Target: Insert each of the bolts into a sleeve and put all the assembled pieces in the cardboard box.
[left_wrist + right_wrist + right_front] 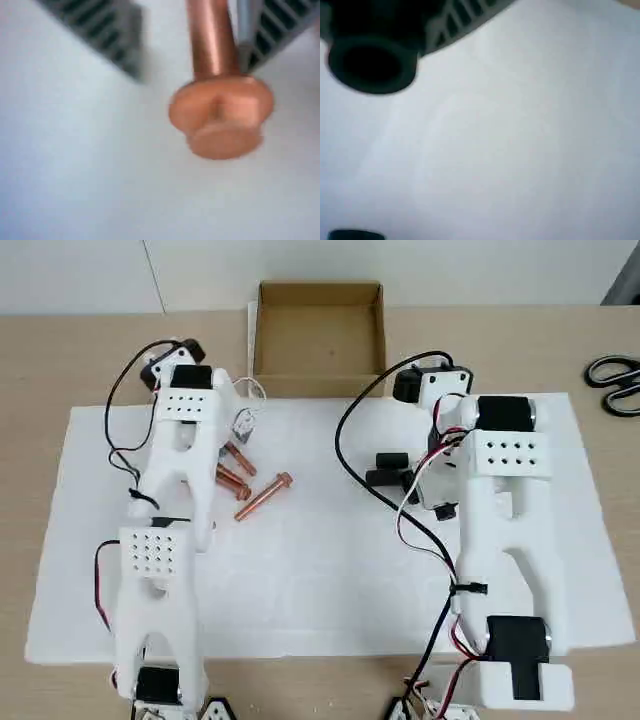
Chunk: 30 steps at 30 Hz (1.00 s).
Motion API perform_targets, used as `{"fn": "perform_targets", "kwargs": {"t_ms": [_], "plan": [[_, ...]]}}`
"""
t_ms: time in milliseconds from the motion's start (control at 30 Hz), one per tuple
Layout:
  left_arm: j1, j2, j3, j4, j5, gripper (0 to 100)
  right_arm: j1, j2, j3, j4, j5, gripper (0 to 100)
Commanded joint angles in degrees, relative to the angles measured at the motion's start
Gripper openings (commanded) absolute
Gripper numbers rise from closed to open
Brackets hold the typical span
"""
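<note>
One bolt [220,115], within left claw [190,30], jaws apart

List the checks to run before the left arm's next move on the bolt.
1. The copper flanged metal bolt lies between the left end effector fingers: ok.
2. Both fingers pressed on its shaft: not ok, a gap shows on one side.
3. The black cylindrical plastic sleeve shows its open end next to the right end effector: ok.
4. The right end effector has a hold on that sleeve: cannot tell.
5. The brown cardboard box stands upright with its top open: ok.
</note>
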<state>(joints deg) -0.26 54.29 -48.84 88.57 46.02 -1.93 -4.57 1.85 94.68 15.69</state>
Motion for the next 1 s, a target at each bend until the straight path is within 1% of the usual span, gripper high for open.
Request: {"fn": "perform_targets", "kwargs": {"t_ms": [0,267,367,500,567,633,700,767,967], "plan": [[0.18,0.00,-0.40,0.09,0.09,1,0.40,-2.51,-2.73,0.48,0.44,0.5],[3.60,-0.62,-0.92,0.35,-0.35,1,0.40,-2.51,-2.73,0.48,0.44,0.5],[4.57,-0.62,-4.79,3.08,-4.31,1,0.40,-2.51,-2.73,0.48,0.44,0.5],[5.01,-0.62,-16.84,11.60,-9.49,1,0.40,-2.51,-2.73,0.48,0.44,0.5],[4.48,-0.62,-20.18,12.04,-12.13,1,0.40,-2.51,-2.73,0.48,0.44,0.5],[4.04,-1.93,-20.09,12.13,-15.65,1,0.40,-2.51,-2.73,0.48,0.44,0.5],[4.04,-5.71,-17.63,12.13,-19.16,1,0.48,-2.51,-2.73,0.48,0.53,0.5],[4.31,-10.81,-11.91,12.13,-21.01,1,0.48,-2.51,-2.73,0.48,0.53,0.5],[5.36,-34.99,14.29,12.04,-22.86,1,0.48,-2.51,-2.73,0.48,0.53,0.5]]}}
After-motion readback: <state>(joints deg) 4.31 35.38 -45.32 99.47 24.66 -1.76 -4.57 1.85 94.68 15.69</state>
